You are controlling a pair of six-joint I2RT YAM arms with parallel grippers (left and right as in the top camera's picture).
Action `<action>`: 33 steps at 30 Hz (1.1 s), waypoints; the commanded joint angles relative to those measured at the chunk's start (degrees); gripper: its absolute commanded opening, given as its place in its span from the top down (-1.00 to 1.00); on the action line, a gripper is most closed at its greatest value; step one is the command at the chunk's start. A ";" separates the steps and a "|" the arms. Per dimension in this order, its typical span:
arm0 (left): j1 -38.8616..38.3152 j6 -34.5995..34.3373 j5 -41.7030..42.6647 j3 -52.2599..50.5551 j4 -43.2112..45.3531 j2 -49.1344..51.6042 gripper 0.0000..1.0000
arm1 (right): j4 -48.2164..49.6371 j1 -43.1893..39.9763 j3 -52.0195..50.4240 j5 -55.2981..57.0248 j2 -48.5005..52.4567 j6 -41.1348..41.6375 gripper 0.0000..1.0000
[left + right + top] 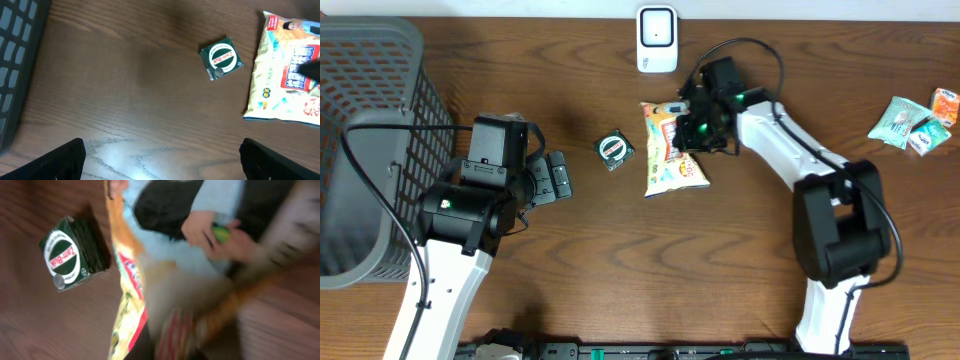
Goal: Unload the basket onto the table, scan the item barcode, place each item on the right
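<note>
Right gripper (690,131) pinched shut on the snack bag (672,168), fingertips lost in wrist-view blur; left gripper (560,177) wide apart.

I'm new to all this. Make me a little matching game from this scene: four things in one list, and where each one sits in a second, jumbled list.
Things:
1. snack bag
2. small green box
3. white device
4. grey basket

Places:
A. lying alone, just left of the snack bag
B. at the far left of the overhead view
C. in the middle, with the right tool closed on its upper part
D. at the top edge of the overhead view, above the snack bag

Pairs: 1-C, 2-A, 3-D, 4-B.
</note>
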 commanded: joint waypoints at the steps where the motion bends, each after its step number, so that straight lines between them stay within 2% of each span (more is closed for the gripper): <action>1: 0.09 -0.52 0.09 0.50 0.02 0.11 -0.95 | -0.31 -0.85 0.11 2.38 -7.21 -2.58 0.92; 5: 0.09 -0.52 0.11 0.52 0.02 0.11 -0.96 | -1.77 -0.48 0.11 8.48 -9.07 -3.43 0.98; 7: 0.09 -0.52 0.09 0.50 0.02 0.11 -0.96 | -2.67 -0.24 0.04 9.79 -9.03 -3.41 0.88; 12: 0.09 -0.52 0.09 0.52 0.02 0.11 -0.96 | -3.65 0.07 -0.63 9.77 -8.13 -3.39 -0.50; 14: 0.09 -0.52 0.09 0.50 0.02 0.11 -0.96 | -3.41 0.07 -1.09 9.79 -7.58 -3.39 -0.64; 18: 0.09 -0.52 0.11 0.52 0.02 0.11 -0.95 | -2.73 0.04 -1.97 9.77 -5.49 -3.37 -0.69; 21: 0.09 -0.52 0.09 0.50 0.02 0.11 -0.95 | -2.69 0.07 -1.99 8.83 -2.71 -3.37 -0.62; 23: 0.09 -0.52 0.09 0.50 0.02 0.11 -0.95 | -2.40 0.07 -1.99 7.04 -1.07 -3.37 -0.47; 27: 0.09 -0.52 0.09 0.50 0.02 0.11 -0.96 | -1.44 0.07 -1.99 3.04 1.31 -3.41 0.09; 30: 0.09 -0.52 0.09 0.50 0.02 0.11 -0.95 | -1.25 0.07 -1.92 3.13 1.33 -3.41 0.64; 33: 0.09 -0.52 0.09 0.50 0.02 0.11 -0.96 | -1.27 -0.13 -1.33 3.13 1.22 -3.41 0.98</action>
